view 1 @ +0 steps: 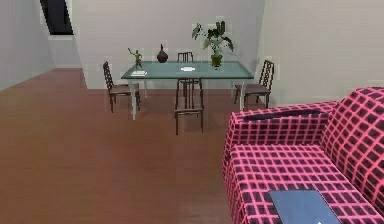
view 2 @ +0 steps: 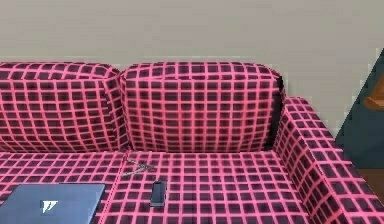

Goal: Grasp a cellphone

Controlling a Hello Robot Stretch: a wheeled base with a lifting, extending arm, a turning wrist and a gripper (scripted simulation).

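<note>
Currently | target: small dark slab, likely the cellphone (view 2: 157,192), flat on the pink-checked sofa (view 2: 200,100) seat, just beside the laptop (view 2: 50,205) | long axis: points toward the backrest | claw: state and bearing to target cannot be told

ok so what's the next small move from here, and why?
Probably nudge the base forward a little before reaching. A small dark slab, likely the cellphone, lies flat on the sofa seat just right of the laptop. It sits left of the arm side view's middle, so a reach from here would likely pass to its right.
</note>
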